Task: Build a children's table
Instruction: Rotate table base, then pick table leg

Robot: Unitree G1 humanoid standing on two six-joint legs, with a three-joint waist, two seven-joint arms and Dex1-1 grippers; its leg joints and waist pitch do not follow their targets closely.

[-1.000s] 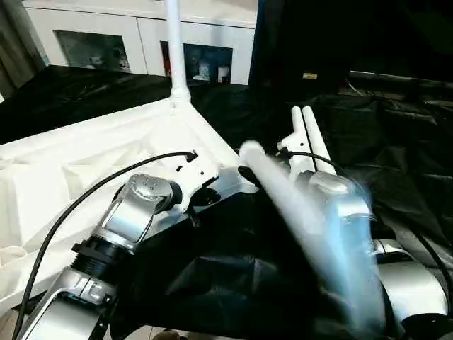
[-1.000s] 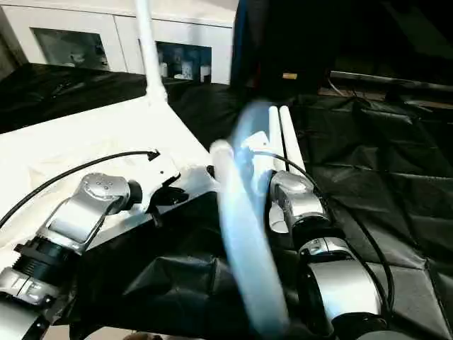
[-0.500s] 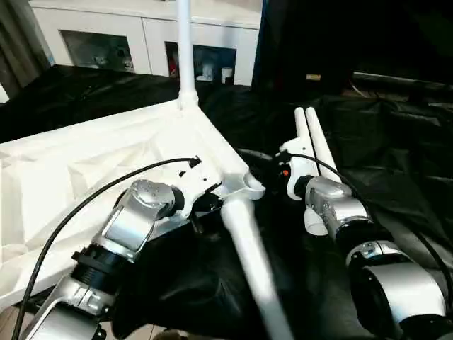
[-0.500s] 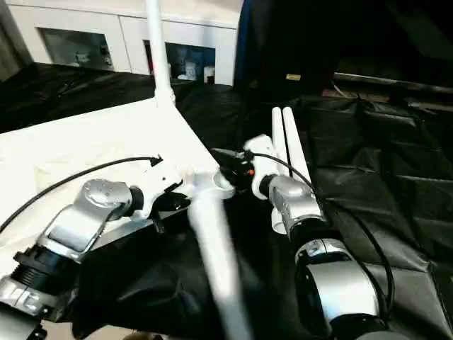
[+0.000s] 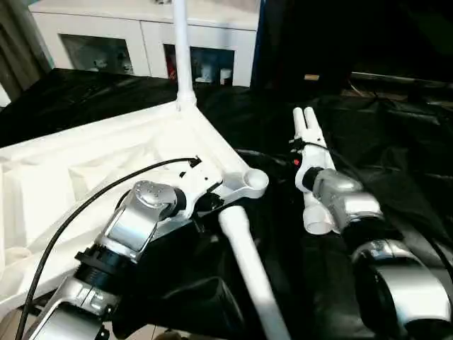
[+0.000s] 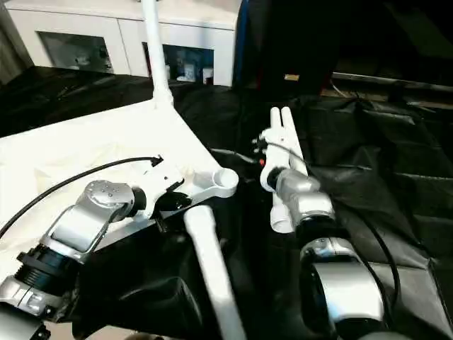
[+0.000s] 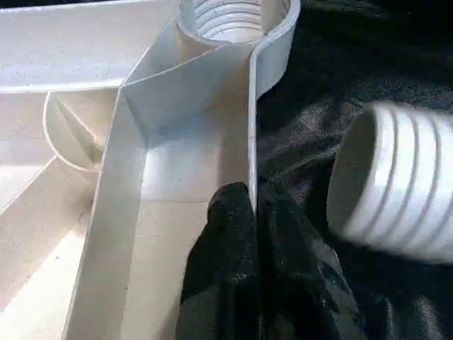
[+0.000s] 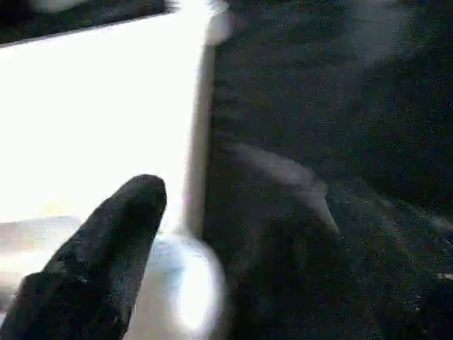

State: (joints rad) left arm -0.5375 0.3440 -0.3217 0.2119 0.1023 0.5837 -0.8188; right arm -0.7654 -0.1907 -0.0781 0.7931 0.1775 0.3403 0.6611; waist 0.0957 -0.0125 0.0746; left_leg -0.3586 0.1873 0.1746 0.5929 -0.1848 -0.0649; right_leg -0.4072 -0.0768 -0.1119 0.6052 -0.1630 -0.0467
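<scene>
The children's table top (image 5: 85,177) lies upside down on black cloth, ribbed underside up. One white leg (image 5: 180,53) stands upright in its far corner. My left gripper (image 7: 253,195) is shut on the rim just left of the near corner socket (image 7: 233,18). A loose leg (image 5: 248,262) lies on the cloth, its threaded end (image 7: 396,191) close to that socket. Two more legs (image 5: 313,166) lie side by side to the right. My right gripper (image 8: 219,205) hovers over them, its fingers (image 8: 106,248) standing apart.
Black cloth (image 5: 396,149) covers the work surface. A white glass-door cabinet (image 5: 127,42) stands at the back. A black cable (image 5: 85,205) loops over my left forearm above the table top.
The loose leg has left my right gripper and dropped onto the cloth in front of the corner socket. My right gripper has swung right, over the two lying legs. The left gripper's hold is unchanged.
</scene>
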